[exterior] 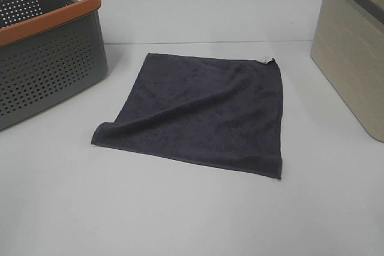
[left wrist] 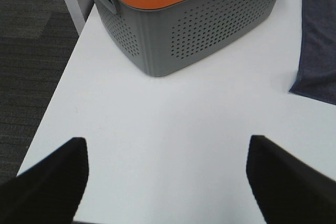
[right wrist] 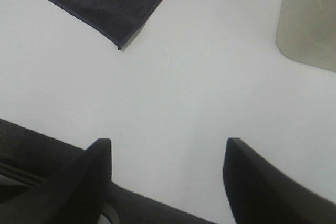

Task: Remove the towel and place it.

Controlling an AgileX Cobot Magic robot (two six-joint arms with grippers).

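The plain white surface (exterior: 180,208) carries everything. At 10 o'clock in the high view stands a grey perforated plastic basket with an orange rim (exterior: 42,58); at 3 o'clock, a beige box with a dark rim (exterior: 351,58). Between them, at centre, the square dark navy terry towel (exterior: 198,112) lies spread almost flat, its 8 o'clock corner slightly curled, its small white tag (exterior: 265,60) at the 1 o'clock corner. The left gripper (left wrist: 168,177) and the right gripper (right wrist: 168,177) hover with jaws wide, holding nothing.
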